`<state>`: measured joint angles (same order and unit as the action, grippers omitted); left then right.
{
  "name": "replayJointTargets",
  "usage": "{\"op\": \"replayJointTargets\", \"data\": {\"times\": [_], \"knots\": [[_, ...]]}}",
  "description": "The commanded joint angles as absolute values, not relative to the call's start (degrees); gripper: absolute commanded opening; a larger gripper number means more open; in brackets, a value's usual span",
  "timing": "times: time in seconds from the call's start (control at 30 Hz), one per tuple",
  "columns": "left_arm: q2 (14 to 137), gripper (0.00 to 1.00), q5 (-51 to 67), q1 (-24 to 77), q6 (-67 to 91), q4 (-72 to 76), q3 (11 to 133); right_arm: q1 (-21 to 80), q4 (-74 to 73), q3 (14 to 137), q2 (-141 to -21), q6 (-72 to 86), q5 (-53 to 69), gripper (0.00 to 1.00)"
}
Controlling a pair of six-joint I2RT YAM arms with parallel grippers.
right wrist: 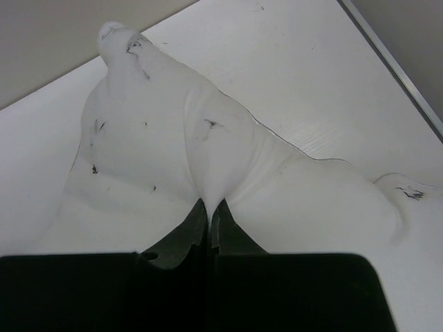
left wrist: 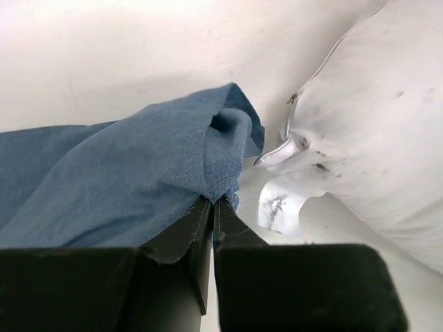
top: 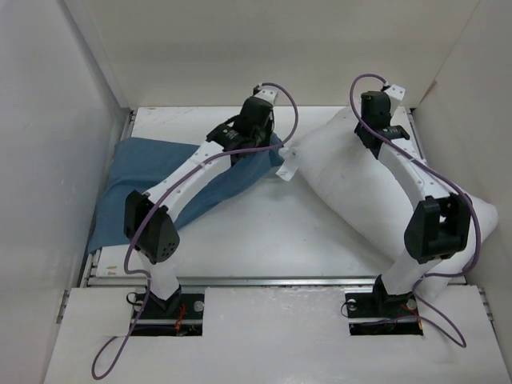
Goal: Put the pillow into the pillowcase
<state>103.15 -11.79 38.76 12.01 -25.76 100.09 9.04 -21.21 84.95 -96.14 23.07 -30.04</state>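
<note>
Both my arms stretch forward, elbows bent; my left gripper pinches the pillowcase, my right gripper the pillow.

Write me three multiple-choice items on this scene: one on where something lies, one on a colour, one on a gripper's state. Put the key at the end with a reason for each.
1. Where does the pillowcase lie relative to the pillow?
A. On the left arm's side of it
B. On the right arm's side of it
C. Spread on top of it

2. What colour is the pillowcase?
A. Red
B. Green
C. Slate blue

3. What state is the left gripper in?
A. Open, holding nothing
B. Shut on the pillowcase
C. Shut on the pillow

Key:
1 A: the top view shows the cloth at the left and the pillow at the right.
2 C: it shows as blue in both the top and left wrist views.
3 B: the left wrist view shows the jaws closed with blue cloth pinched between them.
</note>
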Motion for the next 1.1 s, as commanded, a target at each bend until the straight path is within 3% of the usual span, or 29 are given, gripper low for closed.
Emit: {"op": "replayJointTargets", "data": {"times": [0.0, 0.2, 0.57, 0.77, 1.07], "knots": [[100.99, 0.0, -5.02, 37.8, 11.25, -25.66, 98.35, 9.75, -16.79, 84.2, -93.16, 22.14, -28.74, 0.0], [100.46, 0.0, -0.36, 37.79, 10.63, -28.12, 99.4, 15.64, -16.26, 85.95, -94.48, 23.64, -30.42, 0.0], [100.99, 0.0, 4.75, 37.79, 12.92, -28.65, 97.65, 22.85, -19.86, 104.04, -104.06, 30.32, -31.88, 0.0], [96.51, 0.0, 4.91, 37.79, 13.54, -29.89, 92.91, 22.33, -20.39, 109.77, -106.08, 30.32, -36.47, 0.0], [92.29, 0.0, 5.36, 37.79, 13.54, -33.13, 91.23, 22.32, -18.28, 114.43, -106.61, 30.94, -31.46, 0.0]]}}
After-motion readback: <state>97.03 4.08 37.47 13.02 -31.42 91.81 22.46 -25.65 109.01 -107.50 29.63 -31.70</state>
